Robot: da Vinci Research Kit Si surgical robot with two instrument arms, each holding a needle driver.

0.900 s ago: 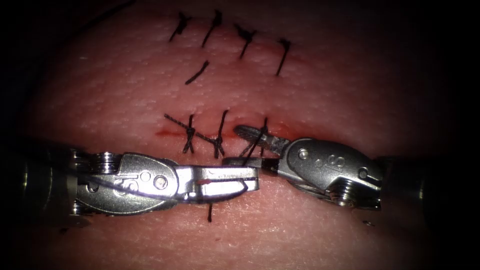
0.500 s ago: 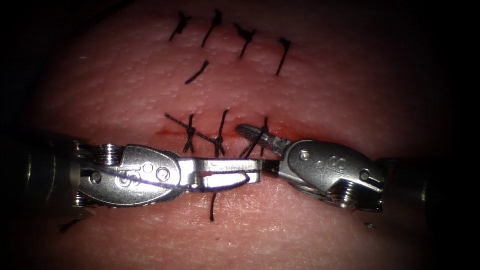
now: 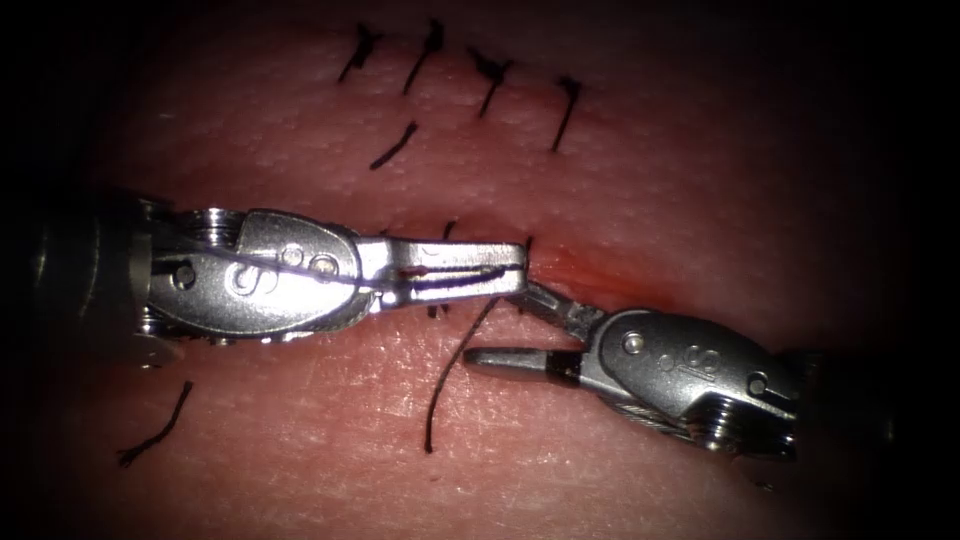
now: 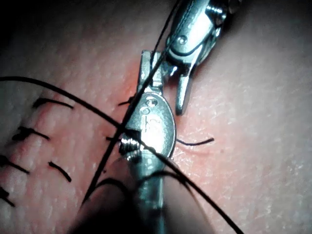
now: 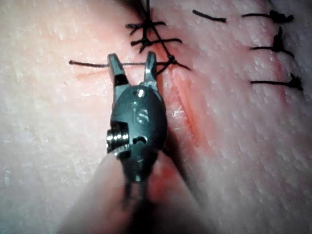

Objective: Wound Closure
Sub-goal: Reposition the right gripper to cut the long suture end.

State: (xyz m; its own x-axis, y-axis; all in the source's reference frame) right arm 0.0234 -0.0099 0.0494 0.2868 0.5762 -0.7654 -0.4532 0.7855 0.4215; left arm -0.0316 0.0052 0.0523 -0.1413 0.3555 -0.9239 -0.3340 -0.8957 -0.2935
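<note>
The left tool (image 3: 500, 272), its fingers clamped on the thread (image 3: 452, 365), lies across the stitched cut (image 3: 600, 272) in the tissue (image 3: 700, 180), while the right tool (image 3: 515, 325), fingers apart, holds nothing.

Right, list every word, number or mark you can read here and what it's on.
"IS": engraved on the right arm's tool, as it seems to read.
A curly mark like "S": on the left arm's tool, too small to read for sure.
Nothing else is written.
The left tool is shut on the thread; the right tool is open, holding nothing.
</note>
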